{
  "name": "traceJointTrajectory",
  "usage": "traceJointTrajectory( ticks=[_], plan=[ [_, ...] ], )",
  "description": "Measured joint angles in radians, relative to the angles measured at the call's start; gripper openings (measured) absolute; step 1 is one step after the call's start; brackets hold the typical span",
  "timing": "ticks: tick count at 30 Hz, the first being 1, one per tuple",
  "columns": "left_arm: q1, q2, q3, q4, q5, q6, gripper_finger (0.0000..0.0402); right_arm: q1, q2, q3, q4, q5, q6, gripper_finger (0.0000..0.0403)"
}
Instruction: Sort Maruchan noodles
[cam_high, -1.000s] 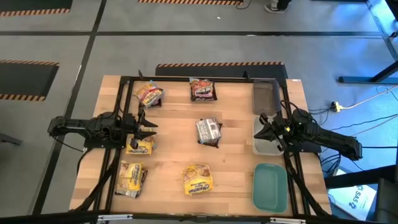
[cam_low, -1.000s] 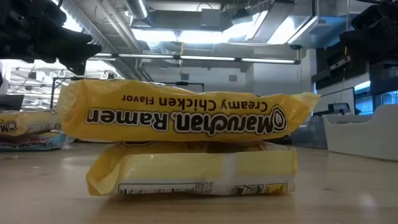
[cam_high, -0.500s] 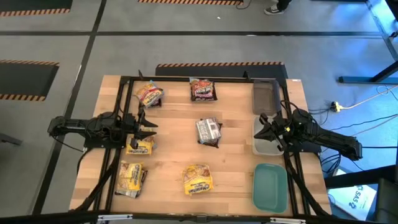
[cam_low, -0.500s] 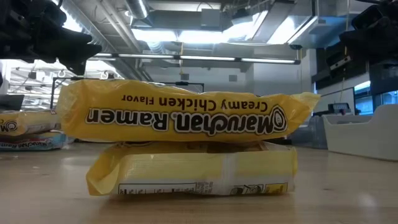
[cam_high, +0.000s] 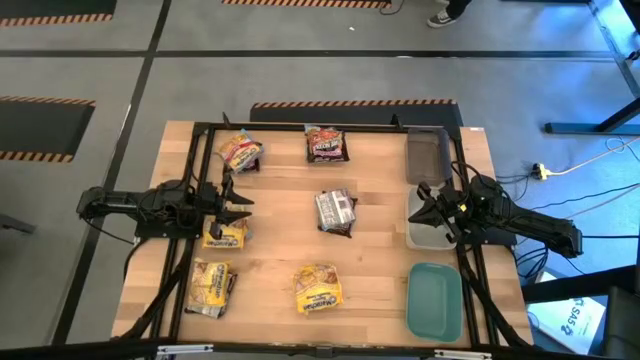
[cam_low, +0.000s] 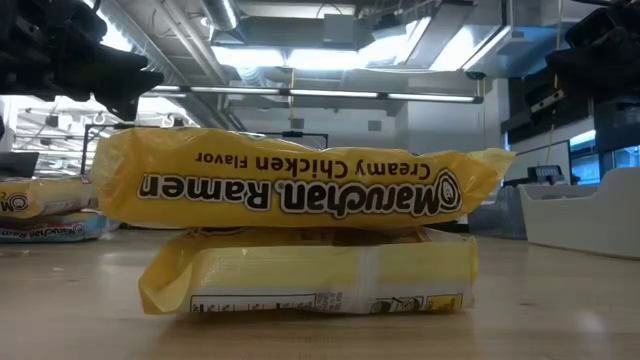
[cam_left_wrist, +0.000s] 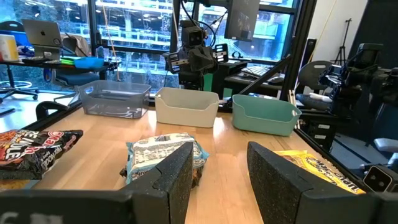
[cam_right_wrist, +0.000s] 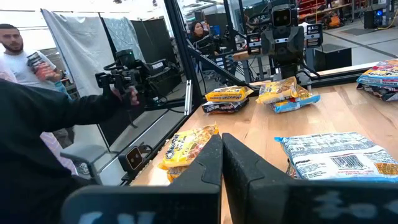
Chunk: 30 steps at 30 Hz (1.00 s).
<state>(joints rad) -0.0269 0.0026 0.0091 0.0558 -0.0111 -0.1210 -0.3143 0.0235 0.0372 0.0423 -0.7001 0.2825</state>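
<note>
Maruchan noodle packets lie flat and scattered on the wooden table. Yellow ones lie at the far left (cam_high: 240, 150), the left (cam_high: 224, 233), the near left (cam_high: 212, 287) and the near middle (cam_high: 317, 287). A dark red one (cam_high: 327, 145) is at the far middle. A silvery one (cam_high: 336, 210) rests on another packet in the centre. In the low view one yellow packet (cam_low: 300, 185) lies on top of another (cam_low: 310, 280). My left gripper (cam_high: 243, 203) (cam_left_wrist: 219, 155) hovers open, level, at the left edge above the left yellow packet. My right gripper (cam_high: 420, 207) (cam_right_wrist: 222, 146) hovers shut at the right edge.
Three bins line the right side: a clear grey one (cam_high: 428, 155) at the far end, a white one (cam_high: 425, 232) in the middle and a teal one (cam_high: 434, 300) nearest. A black frame rail (cam_high: 300, 127) borders the table. People stand beyond the table's near side.
</note>
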Motion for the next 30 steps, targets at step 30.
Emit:
traceJointTrajectory(
  ticks=[30],
  plan=[
    [0.0,0.023,0.0,0.395,-0.304,0.018,0.0145,0.0,0.0,0.0,0.027,0.219,0.002,0.0001]
  ],
)
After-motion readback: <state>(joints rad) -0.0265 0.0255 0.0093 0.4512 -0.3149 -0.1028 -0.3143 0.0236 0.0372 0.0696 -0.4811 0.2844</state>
